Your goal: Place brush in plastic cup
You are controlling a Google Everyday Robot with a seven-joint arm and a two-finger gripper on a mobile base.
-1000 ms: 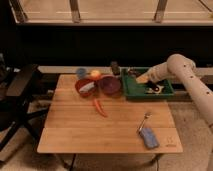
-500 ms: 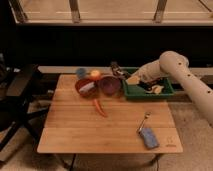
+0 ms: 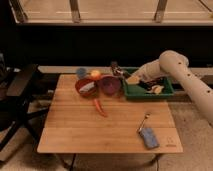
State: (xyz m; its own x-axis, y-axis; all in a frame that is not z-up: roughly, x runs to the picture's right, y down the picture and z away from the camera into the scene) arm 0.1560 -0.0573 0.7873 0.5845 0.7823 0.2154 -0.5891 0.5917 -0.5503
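- My arm point(image 3: 172, 62) comes in from the right side and stretches left over the green tray point(image 3: 166, 93) at the far right of the wooden table point(image 3: 90, 131).
- My gripper point(image 3: 120, 73) is at the table's far edge, just past the tray's left end and just behind the dark purple bowl point(image 3: 110, 85).
- My gripper is shut, but I cannot tell whether it has a grip on anything.
- The brush point(image 3: 114, 65) shows as a small dark shape right at my gripper, behind the purple bowl; it seems to stand upright, though I cannot make out whether we are touching.
- The plastic cup point(image 3: 81, 72), light blue, stands at the far edge to the left, behind the red bowl point(image 3: 86, 88).
- An orange round thing point(image 3: 95, 74) sits between the cup and the brush.
- The red bowl and the purple bowl stand side by side, close together.
- A red chilli point(image 3: 100, 107) lies on the bare wood in front of the two bowls.
- Near the front right corner lies a flat blue pad point(image 3: 149, 138) with a thin metal stick point(image 3: 145, 120) pointing away from it toward the tray.
- A few pale things lie in the tray under my forearm.
- A black chair point(image 3: 22, 83) stands off the table's left side.
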